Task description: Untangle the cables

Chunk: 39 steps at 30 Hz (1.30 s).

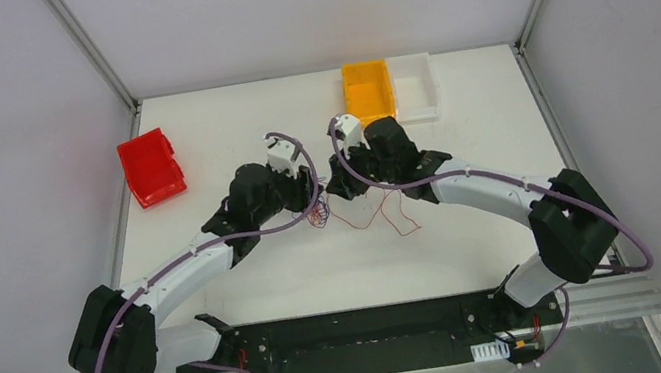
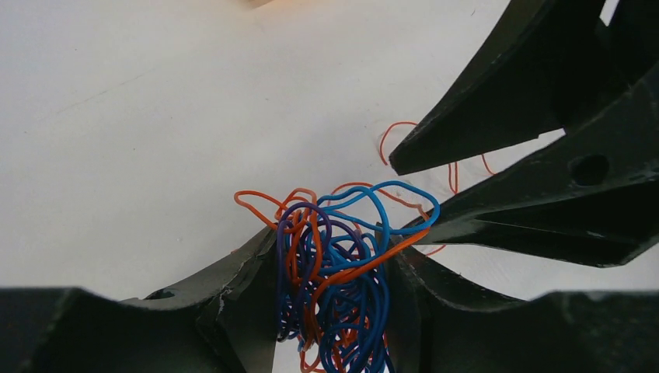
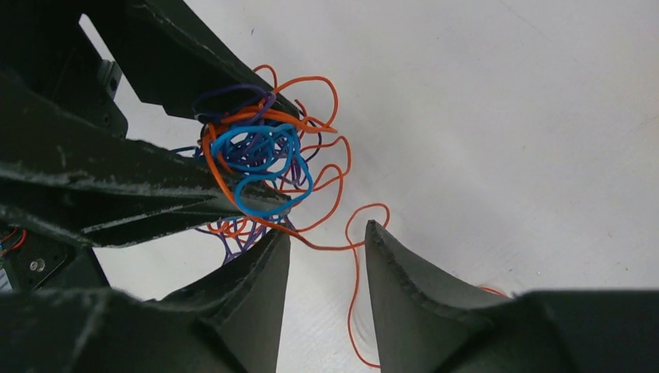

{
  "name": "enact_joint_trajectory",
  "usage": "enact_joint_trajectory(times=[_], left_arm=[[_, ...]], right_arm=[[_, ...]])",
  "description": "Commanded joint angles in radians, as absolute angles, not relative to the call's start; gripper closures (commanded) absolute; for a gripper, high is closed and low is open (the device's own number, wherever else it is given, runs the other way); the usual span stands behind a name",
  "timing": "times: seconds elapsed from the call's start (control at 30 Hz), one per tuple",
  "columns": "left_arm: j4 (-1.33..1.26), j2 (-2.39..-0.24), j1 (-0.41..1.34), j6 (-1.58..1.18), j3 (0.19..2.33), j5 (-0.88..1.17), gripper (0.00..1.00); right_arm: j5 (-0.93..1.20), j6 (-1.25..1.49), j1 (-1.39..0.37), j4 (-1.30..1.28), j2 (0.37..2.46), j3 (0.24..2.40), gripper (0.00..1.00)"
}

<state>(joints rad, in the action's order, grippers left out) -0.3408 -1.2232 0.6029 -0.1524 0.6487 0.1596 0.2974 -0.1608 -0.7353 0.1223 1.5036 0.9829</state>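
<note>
Left claw (image 2: 326,247), tilted down, grips the cables (image 2: 340,273); right claw (image 3: 324,235) gapes.

Bright, even light with faint shadows; wrist views keep the cables (image 2: 334,264) sharp, softening toward six o'clock.

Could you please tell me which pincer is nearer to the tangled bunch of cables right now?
Left. The left pincer has the tangled cables clamped between its fingers, while the right pincer stands open just beside the bunch, facing it.
</note>
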Motion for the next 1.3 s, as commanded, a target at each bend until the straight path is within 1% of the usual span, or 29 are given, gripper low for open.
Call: enact_joint_trajectory(times=[0.0,0.03,0.1,0.13,0.3,0.5,0.63,0.77,0.93,1.07,1.27], left_arm=[[-0.397,-1.196,0.611,-0.131,0.642,0.173,0.54],[-0.398,-1.196,0.611,-0.134,0.644,0.171,0.54],[-0.398,-1.202,0.611,-0.140,0.644,0.145,0.54],[-0.391,-1.207,0.611,-0.147,0.646,0.112,0.54],[-0.319,-1.238,0.609,-0.183,0.673,-0.099,0.51],[-0.296,-1.249,0.609,-0.192,0.684,-0.134,0.51],[-0.244,-1.272,0.609,-0.199,0.711,-0.197,0.47],[-0.231,-1.286,0.609,-0.214,0.718,-0.222,0.42],[-0.203,-1.300,0.607,-0.230,0.725,-0.287,0.35],[-0.178,-1.313,0.597,-0.257,0.739,-0.307,0.34],[-0.155,-1.328,0.589,-0.260,0.754,-0.308,0.35]], right_arm=[[0.320,-0.181,-0.755,0.129,1.540,1.064,0.65],[0.309,-0.171,-0.758,0.128,1.539,1.068,0.74],[0.282,-0.138,-0.758,0.130,1.517,1.064,0.99],[0.260,-0.122,-0.758,0.133,1.496,1.055,1.00],[0.118,-0.059,-0.756,0.088,1.371,1.008,1.00],[0.021,-0.004,-0.737,0.063,1.205,0.959,1.00],[-0.029,0.056,-0.726,0.020,1.121,0.963,1.00],[-0.112,0.113,-0.721,-0.065,1.079,1.008,1.00],[-0.239,0.164,-0.706,-0.216,1.063,1.143,1.00],[-0.286,0.209,-0.679,-0.281,1.031,1.202,1.00],[-0.293,0.251,-0.660,-0.348,1.010,1.196,1.00]])
